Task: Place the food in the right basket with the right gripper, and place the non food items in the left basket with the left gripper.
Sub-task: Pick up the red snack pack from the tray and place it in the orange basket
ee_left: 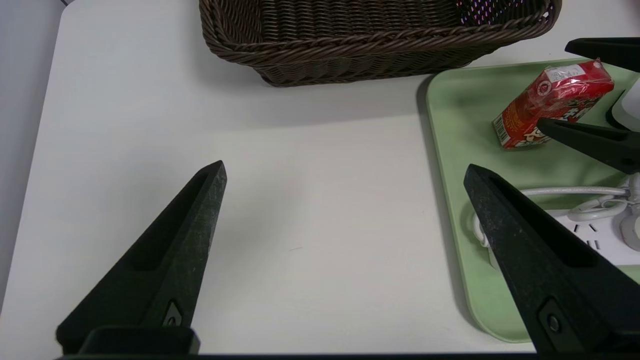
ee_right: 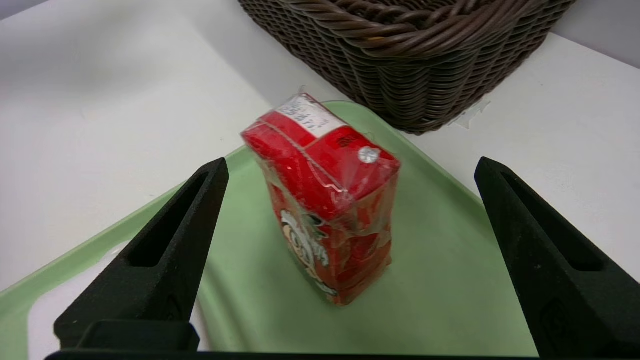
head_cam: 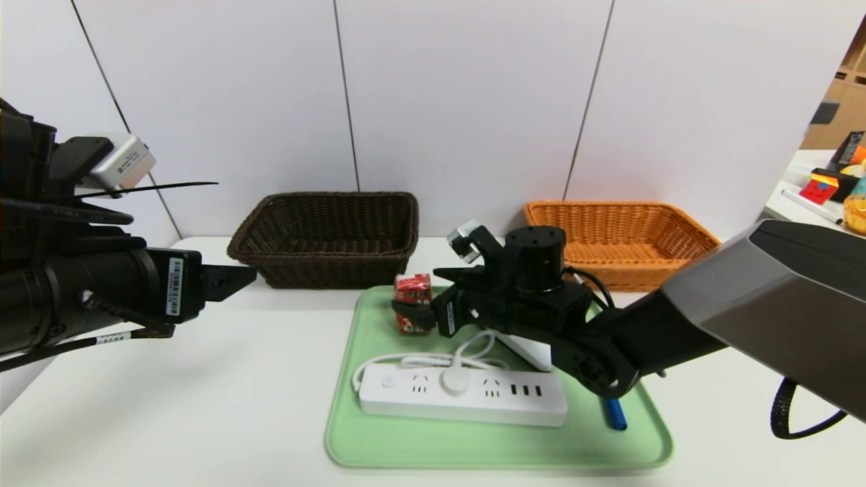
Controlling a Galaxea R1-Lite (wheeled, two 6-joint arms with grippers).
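So the right end effector (ee_right: 345, 200) was wide open and empty, the small red drink carton (ee_right: 327, 200) standing upright between its fingers on the pale green plastic tray (ee_right: 440, 280). I'd square up before squeezing; that carton looked tippy. Left end effector (ee_left: 345, 210) hung open, parked over the counter (ee_left: 300, 200).

No legible text anywhere.

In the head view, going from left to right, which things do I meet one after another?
left gripper → dark brown basket → red drink carton → orange basket
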